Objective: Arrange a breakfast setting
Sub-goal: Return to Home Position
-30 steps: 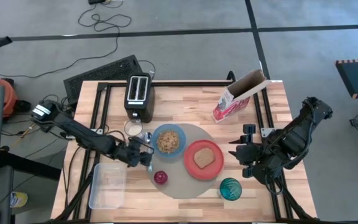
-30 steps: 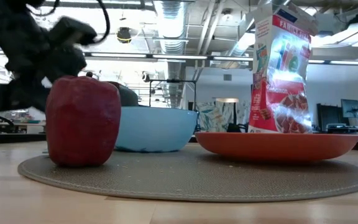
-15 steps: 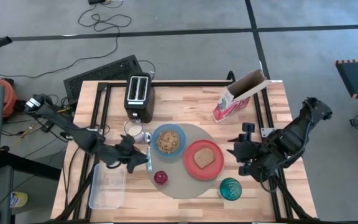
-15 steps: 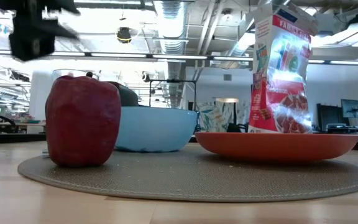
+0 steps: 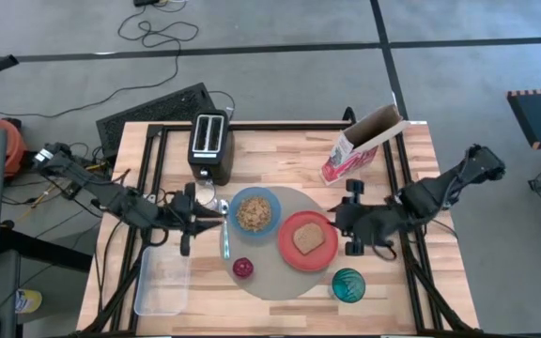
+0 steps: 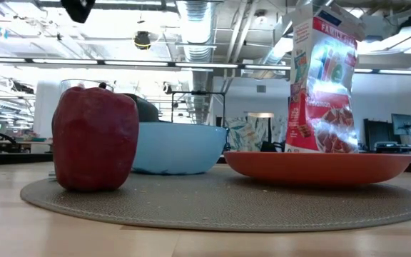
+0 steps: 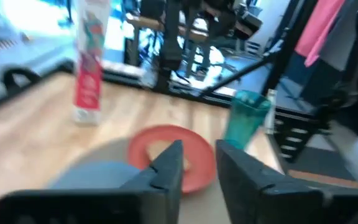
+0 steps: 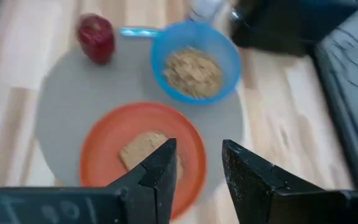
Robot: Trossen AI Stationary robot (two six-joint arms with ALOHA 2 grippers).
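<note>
Grey-beige mat (image 5: 272,282) on the table (image 5: 280,160) carries toast (image 5: 309,238) on the red-orange plate (image 5: 289,252), with the cereal-filled bowl (image 5: 255,211) beside it. The apple (image 5: 243,268) sits in front. The spoon (image 5: 224,235) lies just left of the bowl, long axis front to back. The teal glass (image 5: 349,285) stands front-right, off the mat. Toaster (image 5: 210,145) and cereal box (image 5: 364,143) are behind, tub (image 5: 162,280) front-left. From table height the spoon is hidden. My left claw (image 5: 205,220) by the spoon and right claw (image 5: 339,218) by the plate are both spread, empty.

Left end effector (image 5: 205,219) rose from mat (image 5: 270,279); right end effector (image 5: 341,218) neared plate (image 5: 290,255).
</note>
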